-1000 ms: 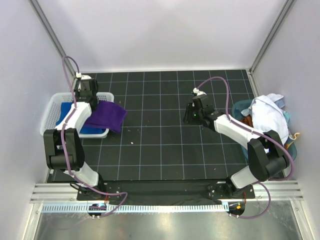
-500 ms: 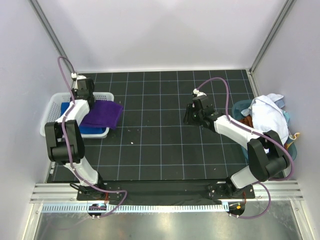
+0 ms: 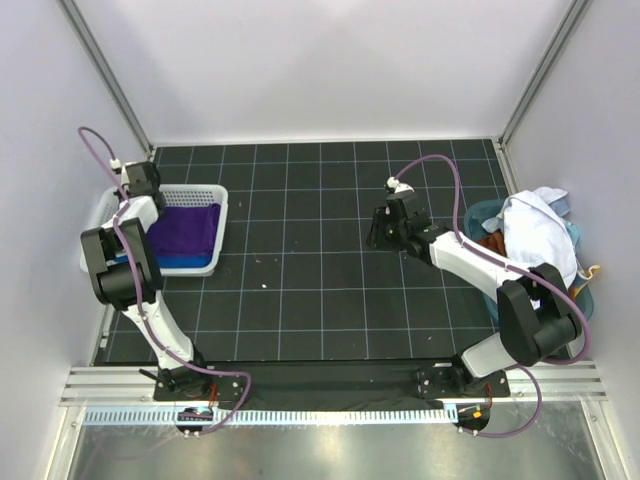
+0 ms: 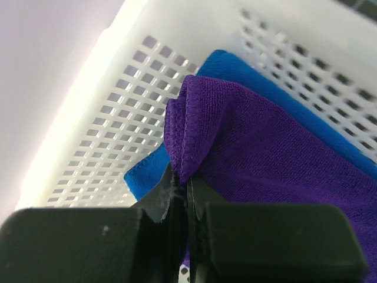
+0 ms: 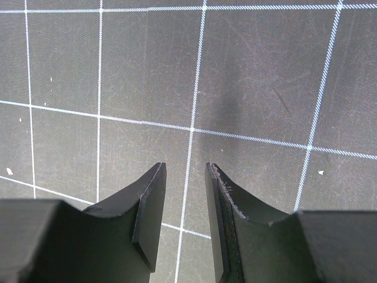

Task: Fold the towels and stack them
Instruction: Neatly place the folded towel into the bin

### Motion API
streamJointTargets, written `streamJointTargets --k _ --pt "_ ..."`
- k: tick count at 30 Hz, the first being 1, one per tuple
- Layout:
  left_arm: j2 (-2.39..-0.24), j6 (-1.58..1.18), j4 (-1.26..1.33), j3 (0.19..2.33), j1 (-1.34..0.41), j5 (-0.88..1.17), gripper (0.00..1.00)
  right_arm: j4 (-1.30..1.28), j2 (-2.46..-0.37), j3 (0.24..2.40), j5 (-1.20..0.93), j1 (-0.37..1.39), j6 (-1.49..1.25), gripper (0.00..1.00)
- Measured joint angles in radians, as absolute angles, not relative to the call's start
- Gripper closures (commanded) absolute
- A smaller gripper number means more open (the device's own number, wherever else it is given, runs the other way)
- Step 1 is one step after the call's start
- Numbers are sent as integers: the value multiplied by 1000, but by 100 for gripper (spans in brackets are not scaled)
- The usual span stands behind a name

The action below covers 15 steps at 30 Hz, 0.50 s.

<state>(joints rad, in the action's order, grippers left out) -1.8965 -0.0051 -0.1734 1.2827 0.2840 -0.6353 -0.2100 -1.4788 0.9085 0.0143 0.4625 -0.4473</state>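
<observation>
The purple towel point(image 3: 188, 228) lies in the white basket point(image 3: 222, 196) on top of the blue towel point(image 3: 190, 260). My left gripper point(image 3: 140, 180) is at the basket's far left corner, shut on a bunched edge of the purple towel point(image 4: 247, 135); the blue towel point(image 4: 144, 171) shows beneath it in the left wrist view. A white towel point(image 3: 535, 235) is heaped on the teal bin at the right edge. My right gripper point(image 3: 374, 232) hovers over the bare mat point(image 5: 194, 88), open a little and empty.
The teal bin point(image 3: 478, 215) at the right holds other cloths under the white towel. The white basket wall point(image 4: 118, 106) stands close around my left gripper. Grey walls enclose the black gridded mat point(image 3: 320, 290).
My left gripper has pulled the purple towel leftward off the mat and into the basket, over the blue towel. The right arm has barely moved.
</observation>
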Motion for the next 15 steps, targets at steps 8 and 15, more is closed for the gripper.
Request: streamJointTargets --k 8,15 --pt "-1904 -57 -173 1303 303 -606 64 -210 -1479 908 15 463 -447 59" --pt "-1891 -117 -176 1325 302 -598 29 -210 -1479 908 15 463 -447 59"
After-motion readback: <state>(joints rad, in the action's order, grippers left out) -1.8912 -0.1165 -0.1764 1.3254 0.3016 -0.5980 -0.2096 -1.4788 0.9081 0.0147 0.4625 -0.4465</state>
